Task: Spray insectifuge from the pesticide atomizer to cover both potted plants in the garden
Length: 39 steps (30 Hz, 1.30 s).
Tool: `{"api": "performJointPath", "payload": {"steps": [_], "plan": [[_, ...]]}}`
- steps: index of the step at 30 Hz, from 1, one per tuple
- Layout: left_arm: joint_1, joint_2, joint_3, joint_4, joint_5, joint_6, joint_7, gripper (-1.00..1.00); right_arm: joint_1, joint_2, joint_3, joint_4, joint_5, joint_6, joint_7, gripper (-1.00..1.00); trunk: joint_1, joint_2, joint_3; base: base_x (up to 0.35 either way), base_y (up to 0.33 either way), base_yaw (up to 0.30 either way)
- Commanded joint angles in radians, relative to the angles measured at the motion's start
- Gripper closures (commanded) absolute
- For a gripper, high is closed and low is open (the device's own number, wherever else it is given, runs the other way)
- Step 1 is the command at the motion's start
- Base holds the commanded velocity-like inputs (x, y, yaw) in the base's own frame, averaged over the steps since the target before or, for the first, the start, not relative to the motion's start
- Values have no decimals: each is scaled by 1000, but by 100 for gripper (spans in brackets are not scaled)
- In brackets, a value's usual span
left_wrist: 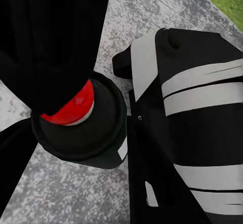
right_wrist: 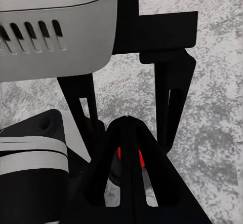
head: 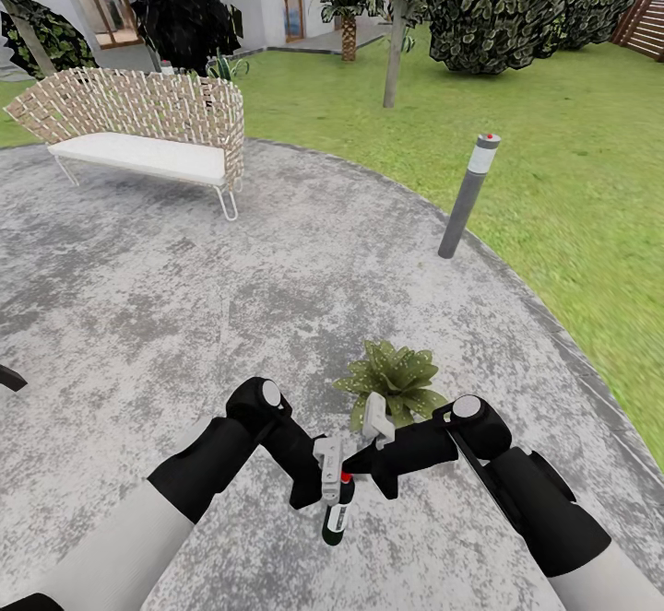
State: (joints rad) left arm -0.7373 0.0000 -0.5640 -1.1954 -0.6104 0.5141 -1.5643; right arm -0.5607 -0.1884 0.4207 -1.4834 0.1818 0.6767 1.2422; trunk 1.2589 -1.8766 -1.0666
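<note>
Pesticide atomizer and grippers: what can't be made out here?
- Pesticide atomizer nozzle direction: head view, too small; the right gripper covers its top.
- Bottle body: left wrist view, hidden under its red-topped cap.
- Right gripper jaw state: right wrist view, dark fingers overlap.
- Second potted plant: only one potted plant visible, head view.

Dark green atomizer (head: 337, 515), seemingly red-capped; grey mottled patio (head: 184, 316).

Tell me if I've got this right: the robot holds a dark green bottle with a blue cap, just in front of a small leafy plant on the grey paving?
Nearly. The cap is red, not blue: the left wrist view shows it plainly on the pesticide atomizer. The rest stands: in the head view the left gripper holds the bottle just short of the potted plant on the grey patio.
</note>
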Motion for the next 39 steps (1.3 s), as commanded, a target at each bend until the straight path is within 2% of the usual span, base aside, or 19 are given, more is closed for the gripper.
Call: {"api": "performJointPath", "payload": {"steps": [1,16,25,30,32,36,38,39], "plan": [[-1,0,-1,-1,-6,11,-7,100,-1,0,1,-1,5,7,5,100,0,0,-1,0,0,0],[1,0,3,4,-6,4,-7,100,-1,0,1,-1,5,7,5,100,0,0,-1,0,0,0],[11,14,8,8,-6,-19,-7,100,-1,0,1,-1,5,7,5,100,0,0,-1,0,0,0],[14,47,9,10,-6,-64,-7,100,-1,0,1,-1,5,7,5,100,0,0,-1,0,0,0],[15,81,10,10,-6,-73,-7,100,-1,0,1,-1,5,7,5,100,0,0,-1,0,0,0],[15,131,11,11,-6,-76,-7,100,-1,0,1,-1,5,7,5,100,0,0,-1,0,0,0],[15,154,31,11,-5,-77,-7,100,-1,0,1,-1,5,7,5,100,0,0,-1,0,0,0],[15,163,55,11,-5,-77,-7,100,-1,0,1,-1,5,7,5,100,0,0,-1,0,0,0]]}}
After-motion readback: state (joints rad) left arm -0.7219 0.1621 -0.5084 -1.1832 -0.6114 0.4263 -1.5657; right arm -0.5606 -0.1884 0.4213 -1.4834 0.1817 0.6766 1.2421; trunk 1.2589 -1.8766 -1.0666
